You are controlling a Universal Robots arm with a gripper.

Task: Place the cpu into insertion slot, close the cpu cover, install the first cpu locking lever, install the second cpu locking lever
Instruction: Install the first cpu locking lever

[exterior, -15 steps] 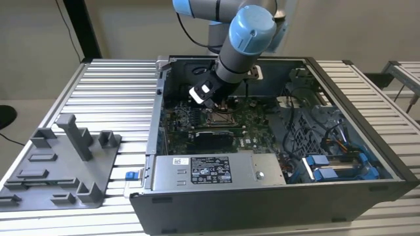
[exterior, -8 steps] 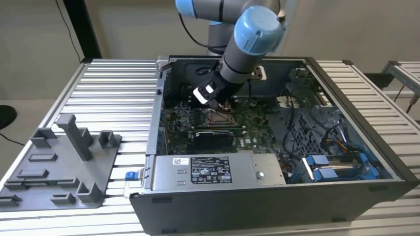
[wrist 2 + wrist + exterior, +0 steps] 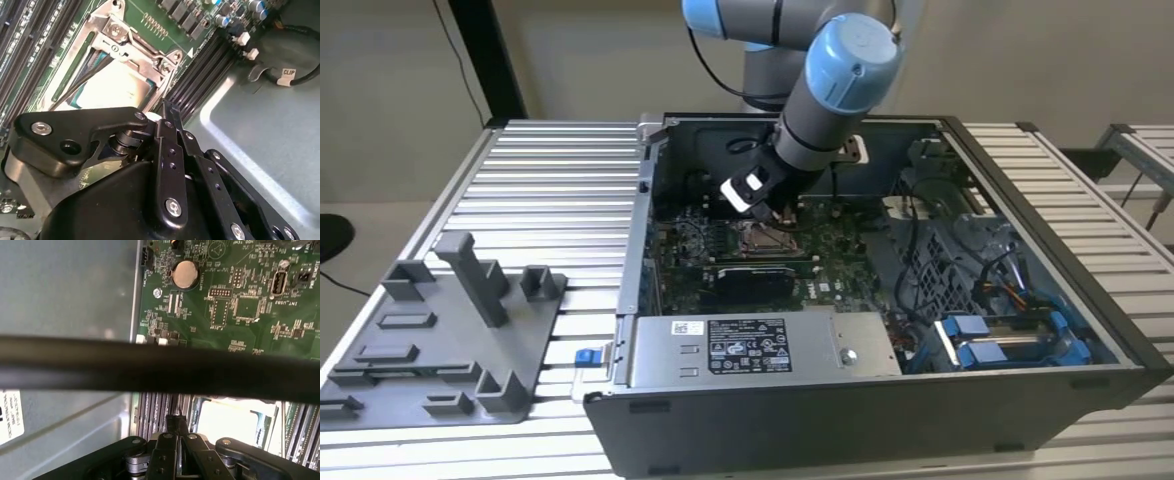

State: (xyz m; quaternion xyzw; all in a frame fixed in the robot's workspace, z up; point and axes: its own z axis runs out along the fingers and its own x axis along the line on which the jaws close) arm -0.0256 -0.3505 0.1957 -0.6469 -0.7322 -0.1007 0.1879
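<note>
The cpu (image 3: 112,85) lies flat in the insertion slot (image 3: 765,238) on the green board, its pale metal top showing. The silver cpu cover (image 3: 120,35) lies down around it, framing the chip. A thin metal lever rod (image 3: 75,65) runs along one side of the cover. My gripper (image 3: 167,107) hangs just beside the socket's edge, above the memory slots, with its black fingers shut together and nothing visible between them. In the first wrist view the fingertips (image 3: 176,421) point at the board next to the cpu (image 3: 235,415). In the exterior view the gripper (image 3: 781,215) reaches down into the open case.
A grey box with a white label (image 3: 747,345) sits at the case's front. Blue drive holders (image 3: 987,345) and cables fill the exterior view's right side. Long black memory slots (image 3: 200,70) flank the socket. A grey fixture tray (image 3: 440,340) lies on the slatted table outside the case.
</note>
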